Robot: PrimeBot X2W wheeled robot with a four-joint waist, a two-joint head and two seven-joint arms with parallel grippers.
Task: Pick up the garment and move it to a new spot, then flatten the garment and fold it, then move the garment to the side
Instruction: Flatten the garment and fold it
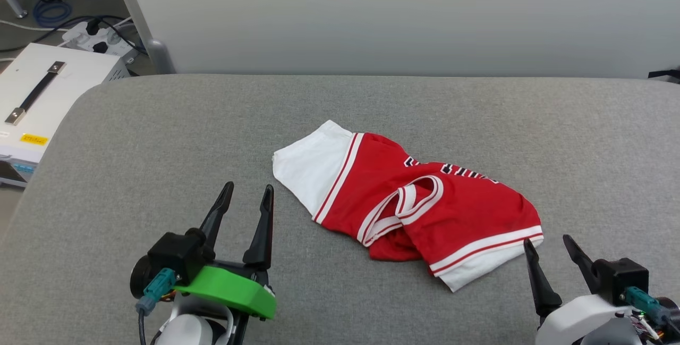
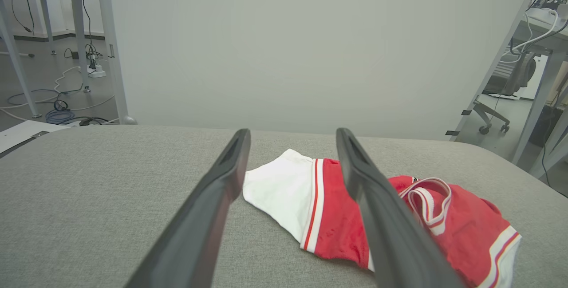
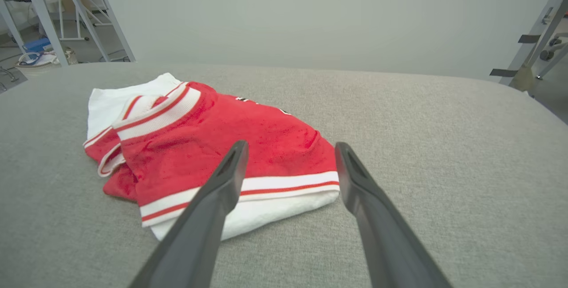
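Folds and creases are seen across the garment (image 1: 457,212) (image 2: 337,226) (image 3: 266,141), which is left in a loose heap near the middle of the grey padded surface (image 1: 159,148). Its red body is bunched over itself, so that the striped neck trim (image 1: 419,196) is turned up on top and only the upper edge of the black-and-white lettering (image 1: 451,168) is shown. One white sleeve (image 1: 311,167) is spread flat toward the robot's left and the far side, while the other white sleeve (image 1: 478,268) is laid at the near right corner of the heap. The right gripper (image 1: 546,240) (image 3: 290,144) is held just beside that near sleeve, its jaws spread wide and nothing caught between them; no fingertip touches the cloth. The left gripper (image 1: 249,186) (image 2: 293,132) is kept over bare padding, apart from the spread sleeve, with its jaws likewise parted wide and empty. Beyond the far edge of the surface a pale wall panel (image 1: 372,15) is set. Off the left corner, a white box with a black handle (image 1: 48,84) and a power strip (image 1: 95,39) with cables are placed on the floor.
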